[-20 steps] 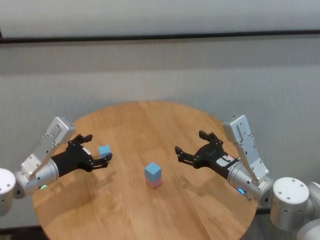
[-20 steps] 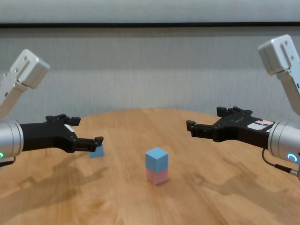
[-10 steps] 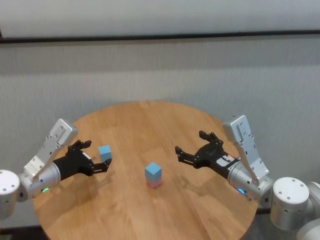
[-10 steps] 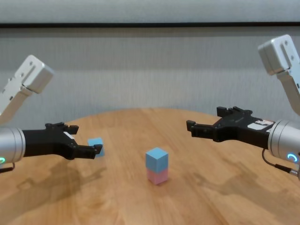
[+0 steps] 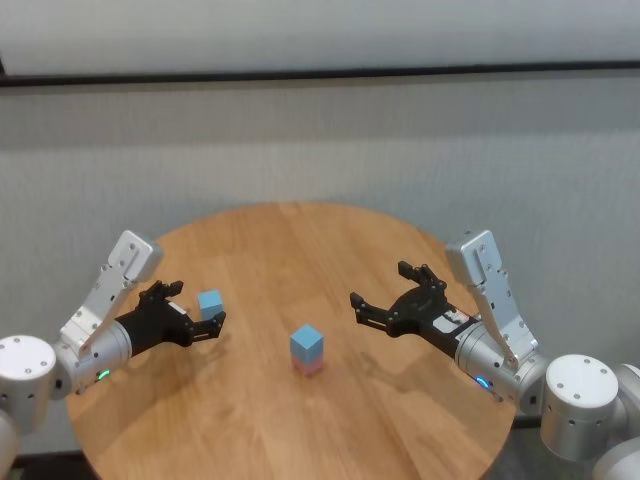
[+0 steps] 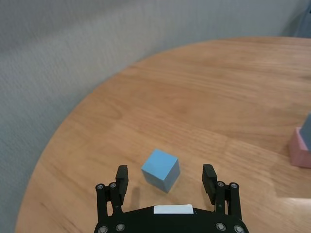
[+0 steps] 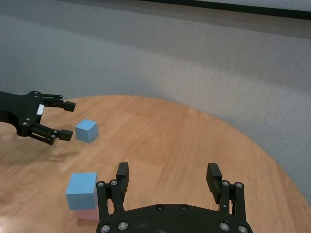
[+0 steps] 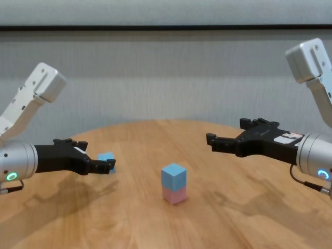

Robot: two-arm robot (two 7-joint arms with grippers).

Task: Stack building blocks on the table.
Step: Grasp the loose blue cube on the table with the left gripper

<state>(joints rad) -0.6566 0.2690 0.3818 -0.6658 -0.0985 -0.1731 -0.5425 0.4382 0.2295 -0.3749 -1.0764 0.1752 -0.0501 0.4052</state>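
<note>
Blocks: three cubes are sitting on the bench (image 5: 300, 250); a blue one (image 5: 307, 342) is already resting on the pink one (image 5: 309, 366) near the middle, and a loose blue cube (image 5: 209, 303) is lying apart toward the left side.
Left jaws: the left gripper (image 6: 165, 177) is standing wide open and empty, with its jaws flanking the loose cube's near face; in the left wrist view the cube (image 6: 161, 170) is lying just ahead of the tips, not yet between them and untouched.
Right jaws: the right gripper (image 5: 385, 292) is hovering wide open above the bench on the right, holding nothing, well apart from the stack (image 8: 173, 183).
Step in hand: by my reading, the left arm is lining up to grasp the last loose cube; two of three are stacked.
Next move: it is calling for a short advance so the jaws are straddling the cube, then closing squarely on opposite faces; the cube is sitting slightly turned relative to the jaws, so some wrist turn may be helping.
After that: lifting clear and carrying it over the stack, setting down gently.
</note>
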